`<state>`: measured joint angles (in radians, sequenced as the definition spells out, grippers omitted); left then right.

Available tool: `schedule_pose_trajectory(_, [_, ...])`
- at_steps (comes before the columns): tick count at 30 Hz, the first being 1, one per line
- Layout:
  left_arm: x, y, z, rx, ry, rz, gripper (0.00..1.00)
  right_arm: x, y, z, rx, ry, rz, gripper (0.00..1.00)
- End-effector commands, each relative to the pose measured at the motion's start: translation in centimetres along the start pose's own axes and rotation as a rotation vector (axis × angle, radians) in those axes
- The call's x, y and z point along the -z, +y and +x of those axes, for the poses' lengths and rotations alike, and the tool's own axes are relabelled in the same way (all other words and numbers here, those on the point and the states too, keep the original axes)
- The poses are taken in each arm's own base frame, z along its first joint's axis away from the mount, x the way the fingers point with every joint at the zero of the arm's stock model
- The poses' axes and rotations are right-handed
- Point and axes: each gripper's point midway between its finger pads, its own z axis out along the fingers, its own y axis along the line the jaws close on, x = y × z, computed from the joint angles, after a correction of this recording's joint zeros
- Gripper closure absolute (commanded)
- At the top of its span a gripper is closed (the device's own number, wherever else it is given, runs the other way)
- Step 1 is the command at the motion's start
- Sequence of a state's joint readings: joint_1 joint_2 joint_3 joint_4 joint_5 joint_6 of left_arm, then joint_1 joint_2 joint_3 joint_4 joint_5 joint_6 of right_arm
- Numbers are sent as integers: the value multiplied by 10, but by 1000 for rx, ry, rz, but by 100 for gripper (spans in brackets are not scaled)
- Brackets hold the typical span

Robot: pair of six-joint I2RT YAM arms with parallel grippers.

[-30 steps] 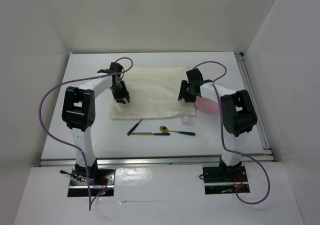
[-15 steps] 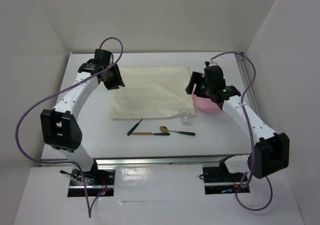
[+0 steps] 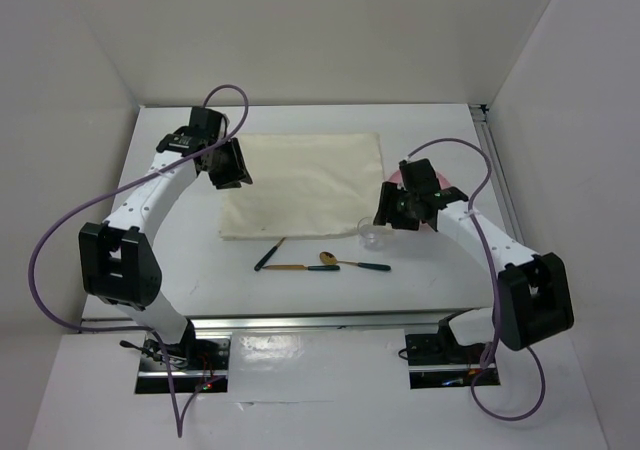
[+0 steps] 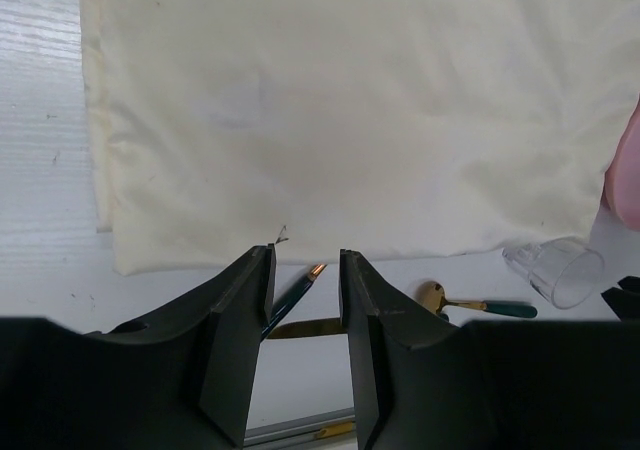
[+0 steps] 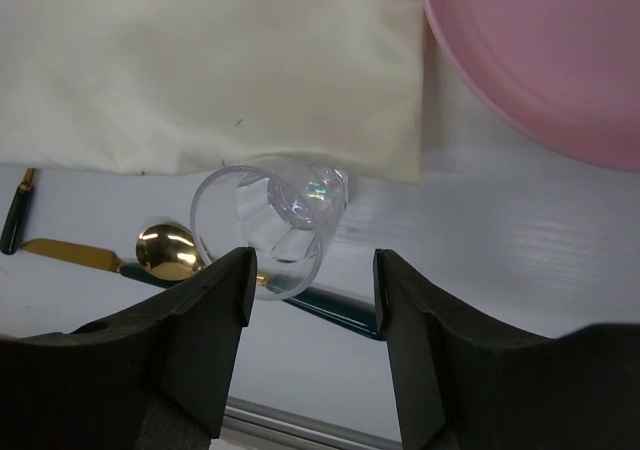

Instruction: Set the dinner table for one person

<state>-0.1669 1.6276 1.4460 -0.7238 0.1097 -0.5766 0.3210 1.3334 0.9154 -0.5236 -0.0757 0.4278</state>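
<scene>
The white dinner table (image 3: 190,270) carries a cream cloth (image 3: 300,185). A clear cup (image 3: 373,235) stands just off the cloth's near right corner. A pink plate (image 3: 430,222) lies right of the cloth, mostly hidden by my right arm. My right gripper (image 3: 390,215) is open and empty; in the right wrist view (image 5: 312,260) it hovers above the cup (image 5: 275,220), with the plate (image 5: 540,50) beyond. My left gripper (image 3: 232,175) is partly open and empty over the cloth's far left part; the left wrist view (image 4: 305,255) shows the cloth (image 4: 350,110) below.
In front of the cloth lie a gold spoon with a teal handle (image 3: 355,263), a gold knife with a teal handle (image 3: 300,267) and a slim teal utensil (image 3: 270,254). Metal rails run along the table's right edge (image 3: 505,200) and near edge.
Both arms have stretched out. The left gripper went from the cloth's left middle to its far left part. The right gripper came from beside the plate toward the cup.
</scene>
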Motion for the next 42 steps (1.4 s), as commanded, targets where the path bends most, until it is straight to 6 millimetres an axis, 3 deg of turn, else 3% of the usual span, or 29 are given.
schedule_pose_trajectory(1, [0, -10, -3, -35, -18, 34, 51, -13, 7, 1, 7, 4, -41, 39])
schedule_pose_trajectory(8, [-2, -8, -3, -33, -15, 21, 52, -24, 3, 8, -4, 30, -27, 63])
schedule_pose_trajectory(12, [-2, -7, -4, -33, -19, 13, 52, -18, 7, -1, 22, 8, -39, 66])
schedule_pose_trajectory(18, [-2, -12, -10, -36, -29, 29, 52, -29, -4, 9, 39, 63, 14, 67])
schedule_pose_trajectory(22, [-5, -12, -8, -34, -17, 33, 52, -26, -4, 5, 40, 54, 19, 89])
schedule_pose_trajectory(25, [-3, -14, -11, -36, -26, 38, 52, -10, 3, -18, 53, -1, 28, 100])
schedule_pose_trajectory(31, [2, -16, -14, -46, -30, 40, 52, 30, 17, -73, 98, -117, 60, 100])
schedule_pose_trajectory(33, [2, -16, -14, -46, -30, 40, 52, 43, 30, -103, 112, -172, 47, 100])
schedule_pose_trajectory(34, [5, -17, -12, -60, -27, 53, 52, 38, 38, -121, 128, -179, 45, 100])
schedule_pose_trajectory(37, [12, -28, -4, -106, -35, 98, 52, 22, 44, -147, 126, -167, 82, 100])
schedule_pose_trajectory(38, [16, -25, 1, -106, -36, 98, 52, 13, 53, -165, 126, -175, 79, 100])
schedule_pose_trajectory(40, [18, -23, 8, -125, -35, 88, 52, 2, 62, -185, 125, -202, 67, 100])
schedule_pose_trajectory(41, [16, -17, 13, -134, -21, 66, 52, -20, 57, -190, 107, -182, 91, 100])
schedule_pose_trajectory(42, [16, -15, 18, -140, -19, 51, 52, -14, 67, -215, 106, -236, 79, 100])
